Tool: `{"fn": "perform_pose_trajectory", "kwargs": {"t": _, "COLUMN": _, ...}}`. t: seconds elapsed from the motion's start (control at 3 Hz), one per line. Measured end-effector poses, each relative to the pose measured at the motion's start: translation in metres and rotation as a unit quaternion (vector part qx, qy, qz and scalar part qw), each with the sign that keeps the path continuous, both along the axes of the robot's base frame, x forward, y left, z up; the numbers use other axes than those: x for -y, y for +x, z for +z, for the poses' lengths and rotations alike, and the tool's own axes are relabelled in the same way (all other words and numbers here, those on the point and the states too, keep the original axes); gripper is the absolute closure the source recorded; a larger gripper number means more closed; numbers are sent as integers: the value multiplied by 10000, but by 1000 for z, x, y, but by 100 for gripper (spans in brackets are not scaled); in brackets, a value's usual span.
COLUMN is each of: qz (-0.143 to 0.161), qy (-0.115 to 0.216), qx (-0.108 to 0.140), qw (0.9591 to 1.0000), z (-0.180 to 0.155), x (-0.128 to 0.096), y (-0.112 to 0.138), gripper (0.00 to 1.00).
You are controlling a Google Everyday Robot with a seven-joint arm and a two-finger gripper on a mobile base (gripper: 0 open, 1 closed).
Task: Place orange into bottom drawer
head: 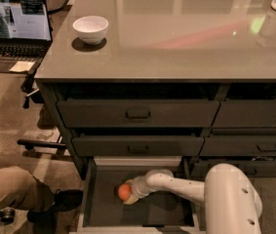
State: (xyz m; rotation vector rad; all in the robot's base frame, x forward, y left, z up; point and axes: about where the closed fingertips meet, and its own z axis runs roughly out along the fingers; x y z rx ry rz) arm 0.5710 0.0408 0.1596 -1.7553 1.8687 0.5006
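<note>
1. The orange (123, 191) is already down inside the bottom drawer (167, 211). It sits in the left half of the dark floor, closer to the back than to the front rim, low and left of centre in the frame.
2. The claw (128, 193) is right on it. The white arm (176, 183) comes in from the lower right of the frame and points left across the drawer, so the orange lies at the claw's left end, touching it.
3. The claw is still clamped on the fruit; the 2 look pressed together from up here. Honestly I can't tell the height: it could be resting on the floor or hanging just above it.
4. It's round, so there's no long axis to fuss over, and there's only 1 arm, so no choosing sides.
5. My read is that the job is nearly done. What's left is to let go and back the arm out to the right and up.
6. The thing to watch is that exit. The drawer above (137, 146) overhangs the back of the open one, so lifting too early near the back could clip it, and a smooth ball could roll once freed.
7. Other stuff: a white bowl (90, 28) sits on the bench (186, 38) at upper left, a laptop (15, 23) is open at far left, and somebody's leg (6, 189) and shoe (62, 201) are at lower left, beside the drawer.
</note>
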Motion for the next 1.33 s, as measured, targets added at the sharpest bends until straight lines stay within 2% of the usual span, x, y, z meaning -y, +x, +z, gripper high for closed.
{"fn": "perform_pose_trajectory", "kwargs": {"t": 0.33, "qz": 268, "qy": 118, "qx": 70, "qw": 9995, "z": -6, "x": -3, "y": 1, "gripper": 100}}
{"fn": "perform_pose_trajectory", "kwargs": {"t": 0.67, "qz": 471, "qy": 175, "qx": -15, "qw": 9987, "z": -11, "x": -2, "y": 2, "gripper": 81}}
{"fn": "perform_pose_trajectory", "kwargs": {"t": 1.33, "qz": 546, "qy": 250, "qx": -145, "qw": 9981, "z": -16, "x": 4, "y": -2, "gripper": 35}}
